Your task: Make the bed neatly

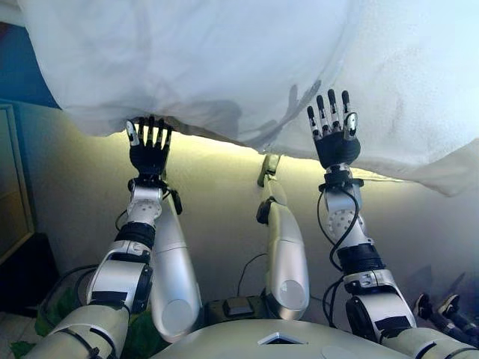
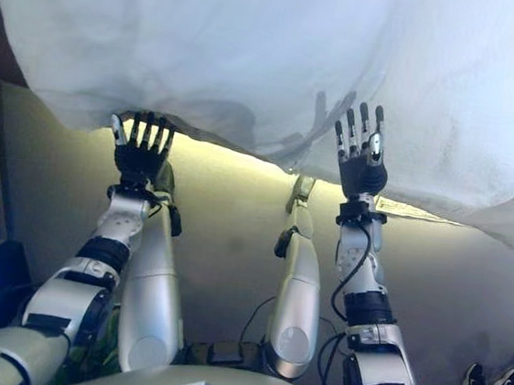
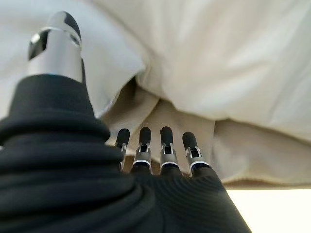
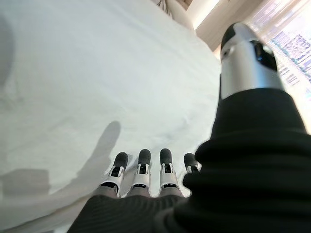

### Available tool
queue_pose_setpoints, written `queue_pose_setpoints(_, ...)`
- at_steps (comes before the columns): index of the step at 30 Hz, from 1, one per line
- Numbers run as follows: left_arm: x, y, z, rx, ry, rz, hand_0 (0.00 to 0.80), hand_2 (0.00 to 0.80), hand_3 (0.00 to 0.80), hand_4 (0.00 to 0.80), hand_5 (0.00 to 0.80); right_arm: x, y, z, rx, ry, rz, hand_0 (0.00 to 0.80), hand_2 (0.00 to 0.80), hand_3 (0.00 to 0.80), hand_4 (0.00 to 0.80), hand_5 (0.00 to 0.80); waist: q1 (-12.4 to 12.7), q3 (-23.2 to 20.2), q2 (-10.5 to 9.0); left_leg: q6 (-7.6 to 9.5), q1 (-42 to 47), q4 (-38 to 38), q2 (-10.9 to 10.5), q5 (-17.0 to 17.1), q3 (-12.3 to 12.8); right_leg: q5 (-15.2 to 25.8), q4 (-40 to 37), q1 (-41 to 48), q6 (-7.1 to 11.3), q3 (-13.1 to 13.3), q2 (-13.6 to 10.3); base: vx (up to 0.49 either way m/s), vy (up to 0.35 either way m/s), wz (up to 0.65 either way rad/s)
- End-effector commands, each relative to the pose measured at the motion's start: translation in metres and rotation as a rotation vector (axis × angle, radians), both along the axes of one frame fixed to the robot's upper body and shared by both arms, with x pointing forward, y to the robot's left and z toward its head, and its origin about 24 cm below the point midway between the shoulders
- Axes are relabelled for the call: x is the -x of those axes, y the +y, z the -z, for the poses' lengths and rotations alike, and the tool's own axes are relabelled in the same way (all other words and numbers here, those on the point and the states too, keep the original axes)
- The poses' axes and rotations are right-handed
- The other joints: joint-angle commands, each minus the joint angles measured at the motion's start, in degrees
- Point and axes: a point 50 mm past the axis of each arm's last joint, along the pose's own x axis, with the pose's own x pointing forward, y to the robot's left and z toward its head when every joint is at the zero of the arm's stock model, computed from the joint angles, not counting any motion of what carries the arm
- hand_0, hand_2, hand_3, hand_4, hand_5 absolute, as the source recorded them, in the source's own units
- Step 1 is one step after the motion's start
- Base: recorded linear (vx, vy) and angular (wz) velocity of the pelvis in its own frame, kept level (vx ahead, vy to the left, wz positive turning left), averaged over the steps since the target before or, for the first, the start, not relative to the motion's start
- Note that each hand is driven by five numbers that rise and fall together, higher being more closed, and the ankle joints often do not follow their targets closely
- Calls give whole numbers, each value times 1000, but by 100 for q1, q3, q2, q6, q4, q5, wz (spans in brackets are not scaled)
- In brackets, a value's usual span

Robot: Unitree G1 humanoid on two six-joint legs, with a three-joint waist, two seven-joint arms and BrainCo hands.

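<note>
A white duvet (image 1: 224,60) covers the bed and hangs over its near edge, filling the top of both eye views. My left hand (image 1: 150,153) is open, its straight fingers touching the duvet's lower hem. In the left wrist view the fingers (image 3: 163,145) point into a fold where the white duvet (image 3: 218,58) meets beige fabric (image 3: 165,111) beneath it. My right hand (image 1: 334,138) is open too, fingers straight and spread over the duvet's overhanging part. Its wrist view shows the fingers (image 4: 141,172) close above the smooth white surface (image 4: 97,73), with their shadow on it.
A bright lit strip (image 1: 224,146) runs under the duvet's hem, above a pale beige surface (image 1: 224,217). A wooden piece of furniture (image 1: 11,187) stands at the left, with a dark object (image 1: 22,277) below it. Small dark-and-silver parts (image 1: 441,310) show at the lower right.
</note>
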Motion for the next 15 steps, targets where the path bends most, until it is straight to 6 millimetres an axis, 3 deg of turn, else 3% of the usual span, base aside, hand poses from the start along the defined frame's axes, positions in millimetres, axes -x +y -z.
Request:
queue_pose_setpoints(1, -11, 13, -22, 1, -82, -55, 0, 0, 0, 0, 0, 8, -42, -39, 53, -165, 128, 0, 0, 0, 0, 0, 198, 114, 164, 399, 118, -900, -202, 853, 165, -690, 1222, -92, -60, -148, -172, 0, 49, -10)
queue_pose_setpoints(7, -22, 31, -54, 90, -178, -104, 0, 0, 0, 0, 0, 4, -55, -53, 51, -197, 157, 0, 0, 0, 0, 0, 147, 114, 183, 415, -104, -651, -173, 745, 151, -695, 1462, -366, -91, -63, -155, -5, 54, -6)
queue_pose_setpoints(15, -28, 25, -66, 127, -243, -99, 0, 0, 0, 0, 0, 5, -58, -61, 65, -239, 161, 0, 0, 0, 0, 0, 85, 114, 175, 433, -172, -722, -219, 793, 196, -654, 1418, -467, -124, -61, -99, -7, 21, -1)
